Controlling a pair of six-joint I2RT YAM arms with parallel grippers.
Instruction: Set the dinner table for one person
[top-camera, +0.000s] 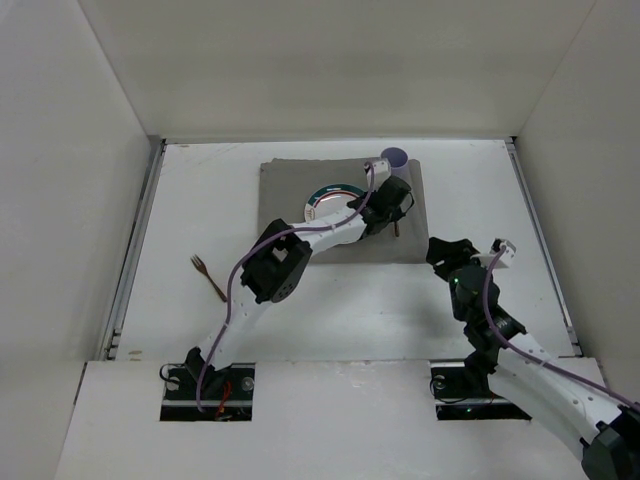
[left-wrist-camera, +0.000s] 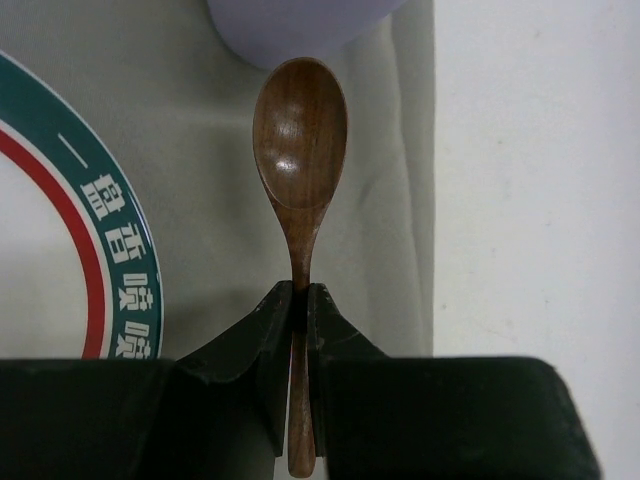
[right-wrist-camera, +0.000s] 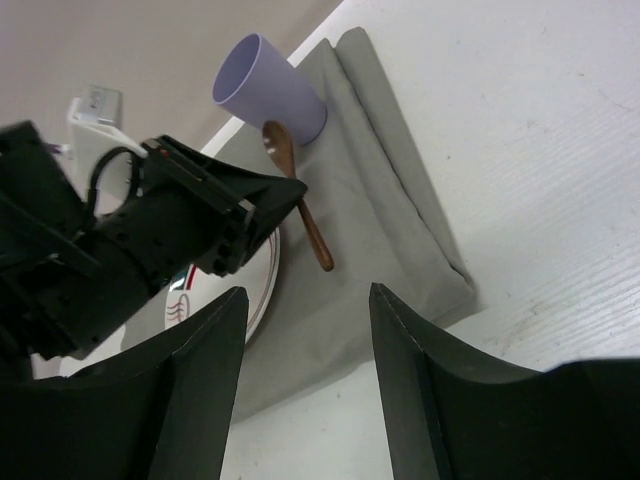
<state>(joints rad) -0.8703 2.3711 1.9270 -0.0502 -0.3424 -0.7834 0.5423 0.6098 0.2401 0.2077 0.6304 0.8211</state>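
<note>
White walls box in the dinner table (top-camera: 340, 310). At its far middle a grey placemat (top-camera: 285, 185) carries a plate (top-camera: 325, 200) and a purple cup (top-camera: 396, 158). My left arm stretches over the mat, and my left gripper (left-wrist-camera: 300, 300) is clamped on a wooden spoon (left-wrist-camera: 299, 150) just beside the plate. My right gripper (right-wrist-camera: 307, 295) hangs near the mat, spread wide and empty.

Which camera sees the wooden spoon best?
The left wrist view: the wooden spoon fills the middle, bowl and handle sharp, pinched in the jaws of the left gripper. The right wrist view shows it small beside the purple cup, partly hidden by that gripper. The top view shows only a brown sliver.
</note>
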